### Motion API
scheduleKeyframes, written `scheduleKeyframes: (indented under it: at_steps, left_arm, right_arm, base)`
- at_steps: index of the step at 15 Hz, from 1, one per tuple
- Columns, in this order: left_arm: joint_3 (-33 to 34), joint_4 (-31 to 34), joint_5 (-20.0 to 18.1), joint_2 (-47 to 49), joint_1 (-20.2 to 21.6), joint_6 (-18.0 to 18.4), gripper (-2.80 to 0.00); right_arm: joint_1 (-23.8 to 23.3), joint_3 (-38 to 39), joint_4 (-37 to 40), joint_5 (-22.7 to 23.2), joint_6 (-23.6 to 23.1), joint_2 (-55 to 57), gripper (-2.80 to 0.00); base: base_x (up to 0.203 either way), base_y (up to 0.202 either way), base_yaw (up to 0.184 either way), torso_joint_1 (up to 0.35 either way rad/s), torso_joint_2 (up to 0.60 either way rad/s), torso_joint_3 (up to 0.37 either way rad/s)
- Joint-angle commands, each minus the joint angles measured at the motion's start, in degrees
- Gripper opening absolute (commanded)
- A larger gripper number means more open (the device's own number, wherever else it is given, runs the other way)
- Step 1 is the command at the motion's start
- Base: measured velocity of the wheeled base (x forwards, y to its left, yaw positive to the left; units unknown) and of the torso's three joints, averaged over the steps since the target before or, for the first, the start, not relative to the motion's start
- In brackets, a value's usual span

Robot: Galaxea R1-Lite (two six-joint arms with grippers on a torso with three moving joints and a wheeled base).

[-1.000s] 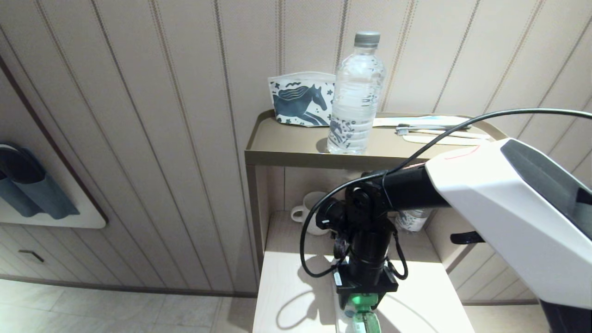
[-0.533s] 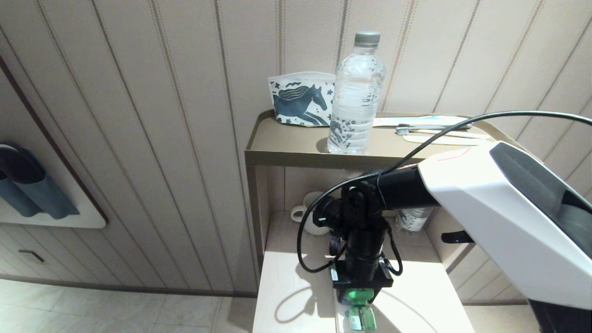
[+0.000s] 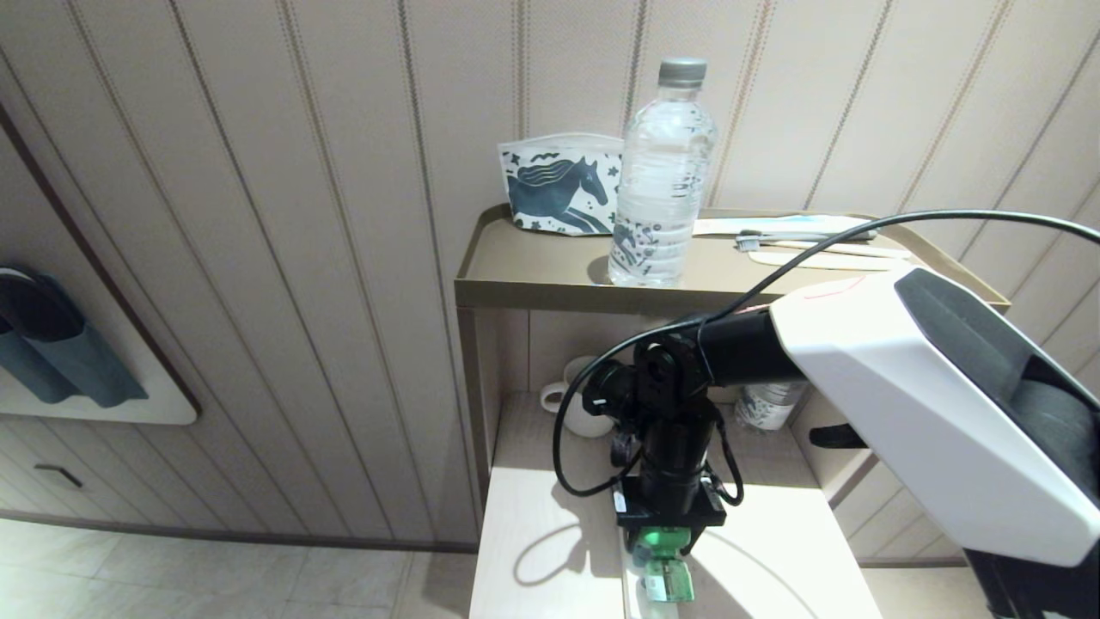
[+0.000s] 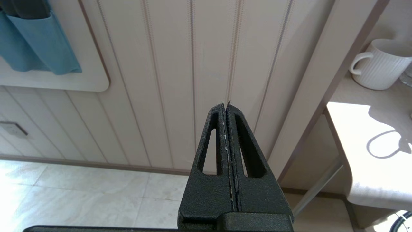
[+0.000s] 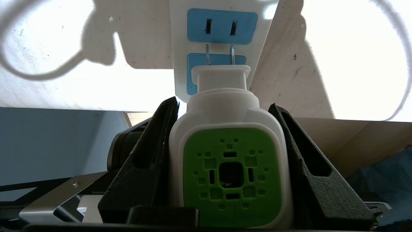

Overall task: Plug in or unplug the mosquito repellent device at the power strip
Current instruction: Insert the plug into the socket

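The device [image 5: 230, 161] is clamped between the right gripper [image 5: 225, 154] fingers [image 5: 151, 151], above the strip [image 5: 222, 35] on the counter [image 3: 533, 550]; its two prongs are bare, their tips over a blue socket. The left gripper [image 4: 227, 135] hangs beside the counter, fingers pressed together, holding nothing.

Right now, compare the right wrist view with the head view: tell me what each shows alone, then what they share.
Only the right wrist view shows the two bare metal prongs of the white, green-faced mosquito repellent device, out of the blue sockets of the long white power strip, and the black fingers pressing its sides.

Only the head view shows the clear plastic water bottle, horse-print pouch and white ribbed mug.

Both show the right gripper holding the device above the strip on the pale wooden table.
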Motion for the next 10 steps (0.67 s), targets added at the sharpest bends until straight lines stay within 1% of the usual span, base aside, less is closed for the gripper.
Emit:
scheduleKeyframes:
  at_steps: [1, 10]
  left_arm:
    - [0.00, 0.00, 0.05, 0.09, 0.01, -0.04, -2.80]
    - [0.00, 0.00, 0.05, 0.09, 0.01, -0.04, -2.80]
  right_arm:
    - [-0.41, -0.42, 0.30, -0.43, 0.18, 0.17, -2.80]
    - [-0.49, -1.11, 0.38, -0.65, 0.19, 1.58, -2.80]
  base:
    - [0.000, 0.000, 0.000, 0.000, 0.00, 0.000]
    - [0.000, 0.000, 0.000, 0.000, 0.00, 0.000]
